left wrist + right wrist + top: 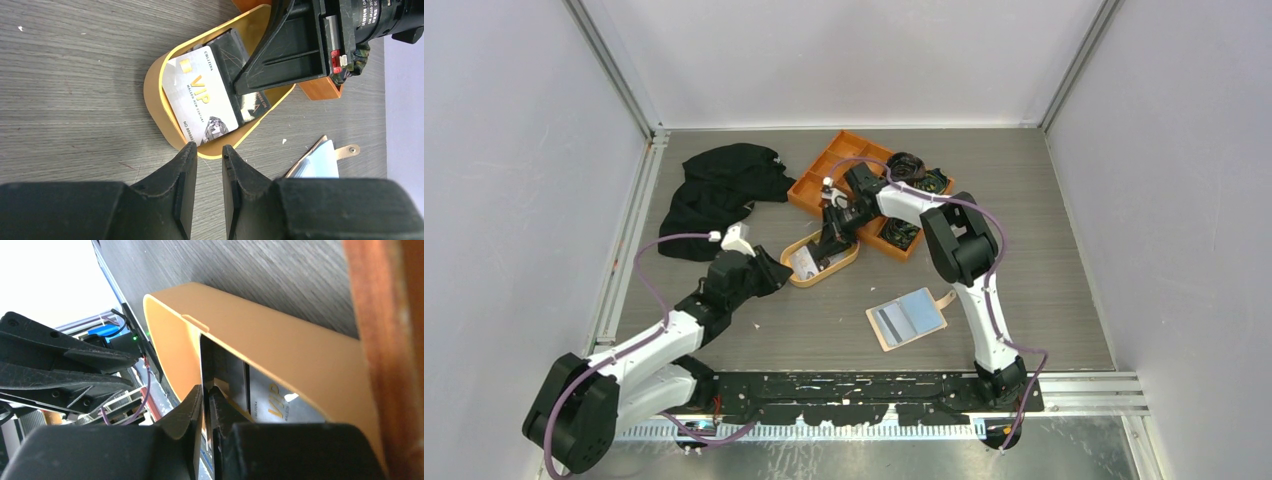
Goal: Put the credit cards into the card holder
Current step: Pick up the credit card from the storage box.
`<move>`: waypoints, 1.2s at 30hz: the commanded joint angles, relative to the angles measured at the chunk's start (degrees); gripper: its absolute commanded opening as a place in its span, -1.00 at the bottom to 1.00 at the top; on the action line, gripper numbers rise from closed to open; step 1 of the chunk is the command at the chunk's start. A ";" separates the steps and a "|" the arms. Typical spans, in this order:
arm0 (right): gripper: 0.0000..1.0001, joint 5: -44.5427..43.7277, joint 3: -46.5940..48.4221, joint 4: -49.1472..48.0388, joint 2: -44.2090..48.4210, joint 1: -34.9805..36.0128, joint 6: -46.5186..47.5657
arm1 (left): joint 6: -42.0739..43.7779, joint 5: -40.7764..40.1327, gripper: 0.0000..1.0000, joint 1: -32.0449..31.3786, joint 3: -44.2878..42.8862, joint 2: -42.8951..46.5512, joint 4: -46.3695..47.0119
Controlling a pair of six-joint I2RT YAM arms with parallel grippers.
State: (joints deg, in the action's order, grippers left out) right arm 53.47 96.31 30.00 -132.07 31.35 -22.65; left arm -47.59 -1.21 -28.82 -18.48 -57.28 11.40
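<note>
The oval dish (796, 272) lies just in front of the orange divided tray (816, 187), whose right-hand compartments contain dark items that cannot be identified. A black cloth (719, 185) is bunched at the far left of the table (1044, 260).

The right gripper (205, 390) reaches down into the dish. Its body covers part of the dish contents in the left wrist view. Its fingers are almost pressed together, pinching the edge of the black card (231, 50), which is tilted up against the dish wall. The white card (202, 95) lies flat in the dish beside the black card.

The left gripper (209, 155) hovers just outside the near rim of the dish, its fingers a narrow gap apart with nothing between them.

The card holder (881, 340) lies open on the table, well apart from the dish and near the right arm's base. A light blue card (921, 312) and a pale card with a dark stripe (891, 322) rest on it.

The table has a grey wood-grain surface. It is enclosed by plain pale walls (514, 150), with metal rails (629, 230) along its edges.

The white card reads "VIP" in gold, with a number line beginning "NO 8888". The smaller print includes "NEW CENTURY".
</note>
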 commanded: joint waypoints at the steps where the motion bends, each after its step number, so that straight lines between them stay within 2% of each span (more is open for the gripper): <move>1: -0.74 1.02 -0.47 -0.45 5.89 -0.84 0.13 | 0.00 0.74 -0.48 -0.03 0.19 2.21 0.17; 8: -0.90 -0.03 -1.42 -1.60 8.32 -2.19 0.00 | -0.88 0.95 -0.48 -0.01 1.04 4.20 0.47; 11: -0.92 0.58 -2.02 -2.17 10.03 -2.97 -0.20 | -1.95 3.62 -0.46 -0.03 2.46 5.64 3.11; 17: -0.98 3.98 -5.51 -2.49 14.71 -4.13 2.14 | -4.03 7.45 -0.09 -0.01 6.35 9.67 8.69; 22: -0.98 10.31 -9.49 0.12 21.10 -4.92 9.79 | -7.17 12.79 0.24 -0.01 10.52 13.07 17.43; 27: -0.98 17.67 -15.02 5.75 27.09 -5.43 18.97 | -10.55 19.86 0.28 -0.55 13.73 12.84 31.88; 30: -0.98 19.24 -19.15 6.05 31.51 -6.00 21.03 | -7.26 18.15 0.27 -6.16 13.51 12.86 35.85; 33: -0.98 19.36 -23.34 4.14 36.72 -7.00 21.42 | -0.29 11.31 0.25 -17.34 12.32 13.11 36.70; 36: -0.98 20.19 -29.79 -3.57 42.93 -8.57 17.07 | 5.27 3.49 0.25 -25.12 12.37 12.39 40.31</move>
State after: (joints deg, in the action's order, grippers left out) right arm 69.95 71.96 33.98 -97.78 24.84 -4.32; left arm -51.24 11.22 -46.00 -4.43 -44.73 41.58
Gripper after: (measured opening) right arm 0.070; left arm 0.629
